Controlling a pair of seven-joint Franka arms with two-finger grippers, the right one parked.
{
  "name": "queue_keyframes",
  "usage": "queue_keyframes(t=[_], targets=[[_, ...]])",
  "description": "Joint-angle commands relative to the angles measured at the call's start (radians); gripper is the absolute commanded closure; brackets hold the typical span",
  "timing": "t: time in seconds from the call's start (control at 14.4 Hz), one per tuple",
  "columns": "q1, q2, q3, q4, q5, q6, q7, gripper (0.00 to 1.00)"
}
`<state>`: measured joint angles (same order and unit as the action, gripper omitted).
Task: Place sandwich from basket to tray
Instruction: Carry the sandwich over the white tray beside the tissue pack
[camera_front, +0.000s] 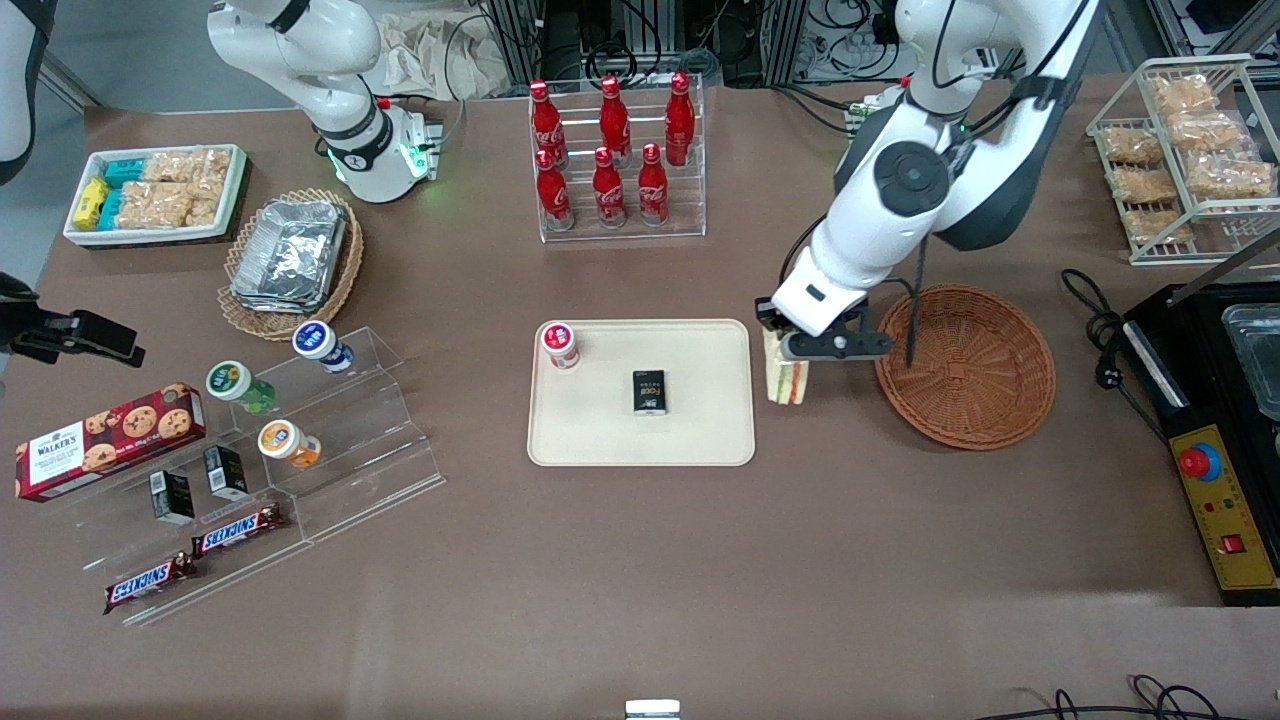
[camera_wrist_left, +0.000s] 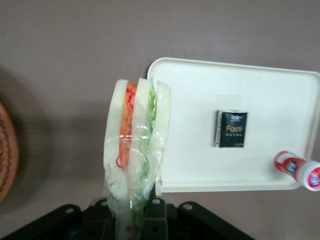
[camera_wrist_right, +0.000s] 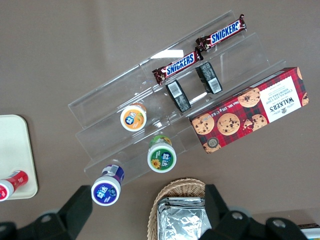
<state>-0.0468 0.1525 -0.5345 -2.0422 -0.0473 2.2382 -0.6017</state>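
Observation:
My left gripper (camera_front: 792, 352) is shut on the sandwich (camera_front: 787, 379), a plastic-wrapped wedge of white bread with orange, red and green filling. It hangs above the bare table between the reddish-brown wicker basket (camera_front: 966, 365) and the cream tray (camera_front: 700, 440), close to the tray's rim. In the left wrist view the gripper (camera_wrist_left: 133, 216) pinches the sandwich (camera_wrist_left: 135, 145) by its wrapped end, with the tray (camera_wrist_left: 200, 100) beside it and a sliver of the basket (camera_wrist_left: 6, 150) at the edge. The basket holds nothing.
On the tray lie a small black packet (camera_front: 650, 392) and a red-and-white bottle (camera_front: 560, 345). A rack of red cola bottles (camera_front: 615, 150) stands farther from the camera than the tray. A black machine (camera_front: 1215, 420) sits toward the working arm's end.

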Motion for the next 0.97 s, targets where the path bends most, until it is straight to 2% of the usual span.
queue_keyframes(t=[0.0, 0.21, 0.49, 0.9], targets=[[-0.053, 0.119, -0.002, 0.014, 0.16, 0.079, -0.157, 1.0], [-0.082, 0.232, -0.002, 0.022, 0.296, 0.165, -0.279, 1.0], [-0.108, 0.314, 0.001, 0.034, 0.337, 0.21, -0.305, 1.0], [-0.149, 0.378, 0.007, 0.071, 0.454, 0.21, -0.425, 1.0]])
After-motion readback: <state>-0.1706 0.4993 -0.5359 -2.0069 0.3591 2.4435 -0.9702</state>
